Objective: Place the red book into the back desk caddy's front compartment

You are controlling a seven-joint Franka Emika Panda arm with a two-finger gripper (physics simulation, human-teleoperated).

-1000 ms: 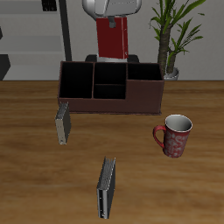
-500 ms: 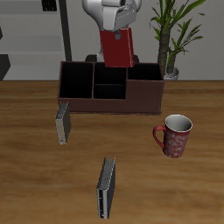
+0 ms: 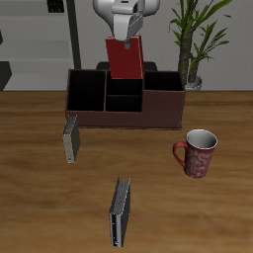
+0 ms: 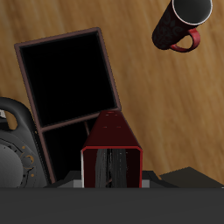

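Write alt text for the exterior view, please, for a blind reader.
The tool holds the red book upright above the back desk caddy. On the table in front are two grey-black books and a red mug.

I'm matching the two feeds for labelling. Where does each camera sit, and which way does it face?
Exterior view: in front of and above the table, facing the robot; shows the gripper holding the red book above the back desk caddy.
Wrist view: on the gripper, looking down along the red book; only dark gripper parts show.
Shared: book, caddy, mug.
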